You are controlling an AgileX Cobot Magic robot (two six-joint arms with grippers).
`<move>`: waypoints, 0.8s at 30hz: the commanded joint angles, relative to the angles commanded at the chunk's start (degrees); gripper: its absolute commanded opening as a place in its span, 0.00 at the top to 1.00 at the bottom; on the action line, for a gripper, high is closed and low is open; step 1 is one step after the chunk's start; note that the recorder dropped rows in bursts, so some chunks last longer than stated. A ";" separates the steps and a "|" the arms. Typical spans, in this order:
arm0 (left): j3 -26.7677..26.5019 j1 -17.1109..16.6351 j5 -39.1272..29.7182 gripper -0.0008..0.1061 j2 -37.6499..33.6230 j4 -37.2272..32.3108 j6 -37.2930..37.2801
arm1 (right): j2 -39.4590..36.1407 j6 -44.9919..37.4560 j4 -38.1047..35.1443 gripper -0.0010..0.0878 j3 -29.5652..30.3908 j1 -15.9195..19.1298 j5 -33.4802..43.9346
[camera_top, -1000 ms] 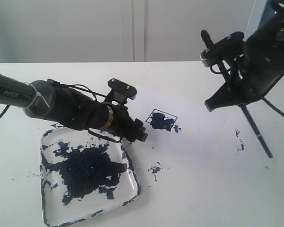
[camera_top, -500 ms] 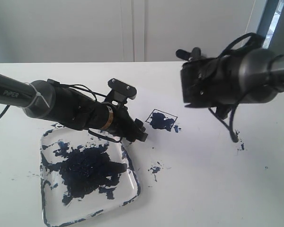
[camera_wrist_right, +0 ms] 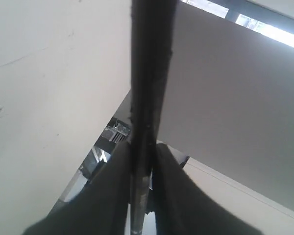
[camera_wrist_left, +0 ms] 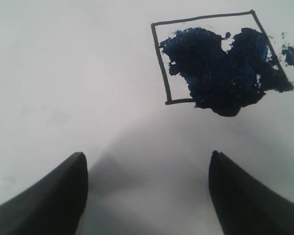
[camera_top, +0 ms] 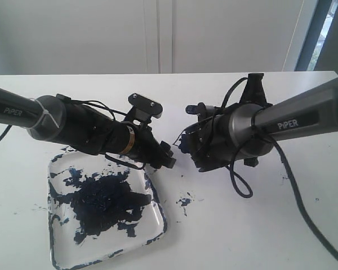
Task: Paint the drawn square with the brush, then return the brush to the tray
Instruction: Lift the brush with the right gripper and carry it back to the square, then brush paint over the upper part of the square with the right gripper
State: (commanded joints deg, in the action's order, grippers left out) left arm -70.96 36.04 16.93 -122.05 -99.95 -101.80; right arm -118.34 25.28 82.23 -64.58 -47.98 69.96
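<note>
Right wrist view: brush (camera_wrist_right: 147,73) in R hand (camera_wrist_right: 141,149)

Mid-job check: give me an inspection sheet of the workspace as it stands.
Surface: white table, blue paint splatters outside the tray.
Job's things: drawn square partly filled, paint past one edge; brush clamped, not in tray; tray smeared with paint.
Clutter: nothing seen.
Grippers: left gripper open, empty; right gripper shut on the brush.
Cables: black cable loops on both arms.
Surroundings: pale wall, window.
</note>
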 joint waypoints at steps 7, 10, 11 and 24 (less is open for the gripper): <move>0.00 0.00 0.00 0.32 0.00 0.00 -0.13 | -2.56 -2.58 -1.60 0.99 0.00 0.00 0.00; 0.00 0.00 0.00 0.32 0.00 0.00 -0.13 | -3.24 -3.05 -1.60 0.99 0.00 0.00 0.00; 0.00 0.00 0.00 0.32 0.00 0.00 -0.13 | -3.58 -3.17 -1.60 0.99 0.00 0.00 0.00; 0.00 0.00 0.16 0.32 0.00 0.00 -0.13 | -6.39 -3.74 -2.28 0.99 -2.35 0.00 0.00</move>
State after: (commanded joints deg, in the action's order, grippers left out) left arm -70.96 36.04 17.09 -122.05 -99.95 -101.93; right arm -124.73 21.54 79.95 -66.93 -47.98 69.96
